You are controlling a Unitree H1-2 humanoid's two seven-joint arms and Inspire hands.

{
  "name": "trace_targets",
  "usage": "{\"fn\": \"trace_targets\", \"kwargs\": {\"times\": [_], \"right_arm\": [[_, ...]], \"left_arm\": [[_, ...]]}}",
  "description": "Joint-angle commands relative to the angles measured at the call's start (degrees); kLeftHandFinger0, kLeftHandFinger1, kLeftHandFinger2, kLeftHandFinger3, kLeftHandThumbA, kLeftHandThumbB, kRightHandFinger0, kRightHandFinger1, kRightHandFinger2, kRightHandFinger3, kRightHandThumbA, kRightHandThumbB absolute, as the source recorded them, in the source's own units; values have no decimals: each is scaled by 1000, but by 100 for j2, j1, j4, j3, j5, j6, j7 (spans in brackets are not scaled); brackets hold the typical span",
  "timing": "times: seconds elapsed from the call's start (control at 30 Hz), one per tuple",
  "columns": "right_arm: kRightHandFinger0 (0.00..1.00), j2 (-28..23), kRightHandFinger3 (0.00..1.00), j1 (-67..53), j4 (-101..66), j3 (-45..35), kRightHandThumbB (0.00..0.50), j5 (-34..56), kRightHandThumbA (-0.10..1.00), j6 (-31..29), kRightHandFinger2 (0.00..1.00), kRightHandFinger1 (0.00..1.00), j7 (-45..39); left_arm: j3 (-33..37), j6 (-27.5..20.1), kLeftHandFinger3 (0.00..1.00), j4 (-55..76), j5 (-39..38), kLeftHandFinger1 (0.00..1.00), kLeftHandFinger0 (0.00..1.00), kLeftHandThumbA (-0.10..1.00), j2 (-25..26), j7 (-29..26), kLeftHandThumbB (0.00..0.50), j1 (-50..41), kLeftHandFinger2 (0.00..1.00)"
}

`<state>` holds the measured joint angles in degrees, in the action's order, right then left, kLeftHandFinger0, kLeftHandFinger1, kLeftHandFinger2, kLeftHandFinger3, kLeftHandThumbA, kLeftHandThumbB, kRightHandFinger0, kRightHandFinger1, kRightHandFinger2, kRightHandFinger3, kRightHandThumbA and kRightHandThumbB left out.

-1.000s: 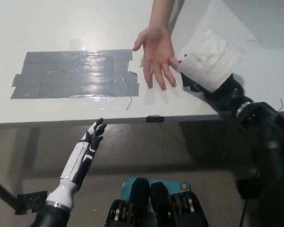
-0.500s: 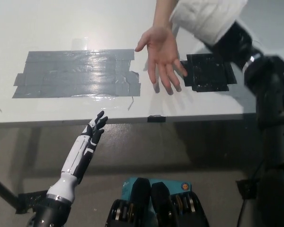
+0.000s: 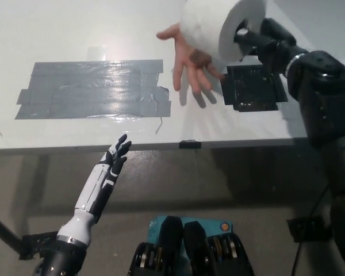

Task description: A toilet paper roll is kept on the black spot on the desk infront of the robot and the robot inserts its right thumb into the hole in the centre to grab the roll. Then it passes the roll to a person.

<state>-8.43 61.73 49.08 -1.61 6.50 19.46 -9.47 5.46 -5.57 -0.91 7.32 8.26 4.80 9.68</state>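
The black right arm is raised from the lower right, its right hand [image 3: 254,39] closed on the toilet paper roll [image 3: 218,26], with the thumb set into the core. The white left hand [image 3: 112,164] is held low at lower left, fingers extended and apart.

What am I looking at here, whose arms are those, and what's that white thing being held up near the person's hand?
This picture is taken from a camera on a humanoid robot's head, looking steeply down at a white desk. The black right hand belongs to the robot; it holds a toilet paper roll lifted off the desk, with part of the hand pushed into the roll's centre hole. Just beneath the roll a person's hand waits, palm up. The robot's white left hand rests low in front of the desk edge, fingers apart, holding nothing. On the desk lie a patch of grey tape and a black spot.
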Motion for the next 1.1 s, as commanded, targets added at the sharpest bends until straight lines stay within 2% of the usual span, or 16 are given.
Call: {"fn": "trace_targets", "kwargs": {"times": [0.0, 0.1, 0.17, 0.33, 0.43, 0.53, 0.57, 0.6, 0.63, 0.67, 0.7, 0.73, 0.77, 0.8, 0.93, 1.07], "right_arm": [[182, -26, 963, 575, 143, 492, 172, -693, -100, -826, 1000, 684, 270], [199, 43, 893, 622, 225, 721, 183, -816, -100, -784, 990, 656, 347], [117, 136, 865, 693, 383, 854, 182, -933, -100, -885, 928, 561, 492], [66, 246, 873, 894, 791, 890, 183, -952, -100, -1011, 881, 506, 598], [31, 266, 836, 989, 931, 1104, 175, -1197, -100, -1205, 838, 463, 591], [140, 283, 810, 1008, 865, 1266, 196, -1358, -100, -1120, 893, 575, 624], [216, 284, 1000, 1006, 831, 1316, 290, -1390, 52, -1083, 990, 650, 586], [209, 288, 976, 1013, 804, 1346, 292, -1407, 114, -1011, 903, 606, 546], [417, 253, 1000, 1009, 748, 1381, 368, -1380, 255, -889, 1000, 818, 340], [663, 196, 1000, 983, 633, 1401, 368, -1294, 338, -723, 1000, 978, 24], [913, 140, 1000, 945, 557, 1439, 428, -1263, 422, -643, 1000, 1000, -182], [997, 82, 1000, 903, 496, 1489, 444, -1266, 438, -596, 1000, 1000, -348], [1000, -11, 1000, 887, 454, 1607, 483, -1361, 529, -624, 1000, 1000, -467], [1000, -86, 1000, 855, 407, 1665, 496, -1392, 543, -686, 1000, 1000, -553], [1000, -344, 1000, 747, 47, 1565, 500, -1263, 579, -493, 1000, 1000, -711], [1000, -683, 1000, 489, -809, 1389, 500, -1275, 670, -174, 1000, 1000, -598]], "left_arm": [[-29, -186, 1000, 57, -2, 1000, 1000, 1000, 51, 20, 119, 82, 1000], [-17, -180, 1000, 63, 4, 1000, 1000, 1000, 41, 22, 118, 79, 1000], [-3, -188, 1000, 68, 16, 1000, 1000, 1000, 46, 32, 119, 87, 1000], [10, -196, 1000, 57, 55, 1000, 1000, 1000, 77, 34, 120, 127, 1000], [12, -186, 1000, 57, 54, 1000, 1000, 1000, 75, 38, 121, 156, 1000], [6, -196, 1000, 50, -3, 1000, 1000, 1000, 67, 59, 111, 162, 1000], [5, -194, 1000, 44, -18, 1000, 1000, 1000, 65, 65, 115, 168, 1000], [4, -191, 1000, 44, -23, 1000, 1000, 1000, 64, 67, 114, 171, 1000], [11, -204, 1000, 34, -10, 1000, 1000, 1000, 67, 67, 112, 178, 1000], [14, -215, 1000, 27, -5, 1000, 1000, 1000, 68, 65, 110, 179, 1000], [19, -225, 1000, 23, -6, 1000, 1000, 1000, 71, 70, 109, 171, 1000], [27, -236, 1000, 19, -8, 1000, 1000, 1000, 77, 79, 109, 161, 1000], [28, -224, 1000, 28, -18, 1000, 1000, 1000, 77, 87, 110, 158, 1000], [34, -219, 1000, 17, -27, 1000, 1000, 1000, 76, 97, 111, 167, 1000], [47, -122, 1000, 64, 1, 1000, 1000, 1000, 85, 103, 121, 167, 1000], [52, -85, 1000, 83, 16, 1000, 1000, 1000, 105, 110, 125, 154, 1000]]}}
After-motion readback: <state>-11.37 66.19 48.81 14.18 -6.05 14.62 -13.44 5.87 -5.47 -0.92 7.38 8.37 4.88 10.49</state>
